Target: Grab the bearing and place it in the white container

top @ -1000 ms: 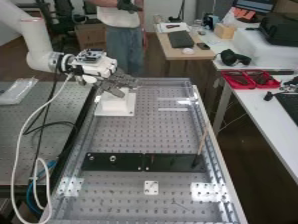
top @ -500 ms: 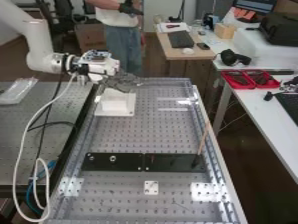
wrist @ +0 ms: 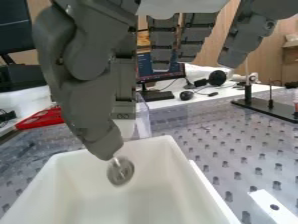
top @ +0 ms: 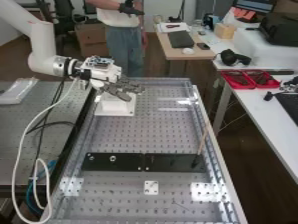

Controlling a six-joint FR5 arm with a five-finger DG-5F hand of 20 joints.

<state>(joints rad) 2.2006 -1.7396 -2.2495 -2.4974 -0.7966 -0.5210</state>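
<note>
Over the white container (top: 116, 106) at the bench's far left, the hand (top: 118, 90) stands with its fingers spread. In the wrist view the hand (wrist: 85, 95) has its thumb pointing down over the open white container (wrist: 199, 187), with several straight fingers apart from it. A round metal bearing (wrist: 120, 171) shows just below the thumb's tip, against the container's pale inside, and no finger is curled round it. Whether it touches the tip, or is in the air or on the container's inside, I cannot tell.
A black plate (top: 143, 162) with small upright parts and a thin rod (top: 203, 141) lies across the perforated bench (top: 143, 132). Red trays (top: 249, 79) sit on the side table. A white cable (top: 23, 145) hangs beside the bench's left edge.
The arm has shifted slightly down in the high view. The hand has turned over the white container, and its fingers now look more spread.
</note>
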